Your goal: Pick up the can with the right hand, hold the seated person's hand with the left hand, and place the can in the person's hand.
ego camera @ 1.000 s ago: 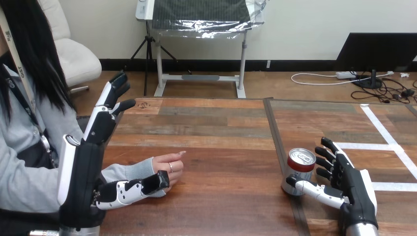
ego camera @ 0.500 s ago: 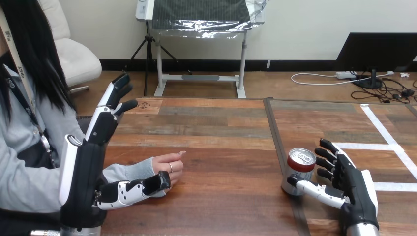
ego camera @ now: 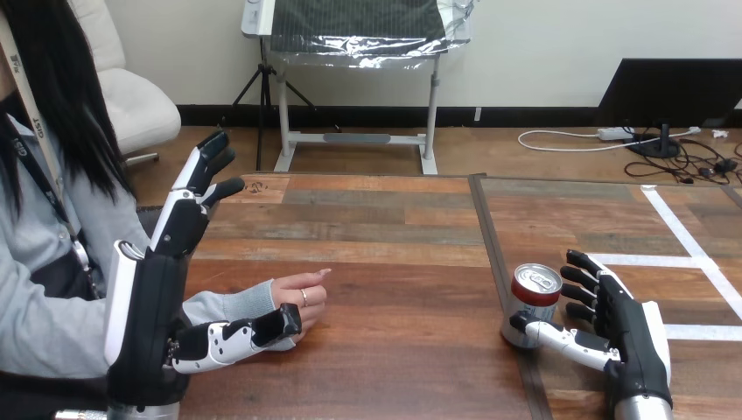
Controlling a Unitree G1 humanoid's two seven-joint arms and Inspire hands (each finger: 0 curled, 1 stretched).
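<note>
Lower right: right hand (ego camera: 628,331), fingers wide, flanks red-banded silver can (ego camera: 531,308). Lower left: left hand (ego camera: 150,302) upright, fingers straight, thumb partly hiding person's hand (ego camera: 297,296).

**Setting: robotics test lab**

A wooden table (ego camera: 394,227) carries white tape lines (ego camera: 679,227) marking out a work zone. The robot's left hand (ego camera: 144,319) and right hand (ego camera: 632,337) are positioned over it, with a person (ego camera: 35,297) seated alongside.

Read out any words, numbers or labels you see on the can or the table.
Can: the print on its side is too blurred to read, so nothing can be quoted.
Table: no writing.
White tape on the table: plain, with no marks.
</note>
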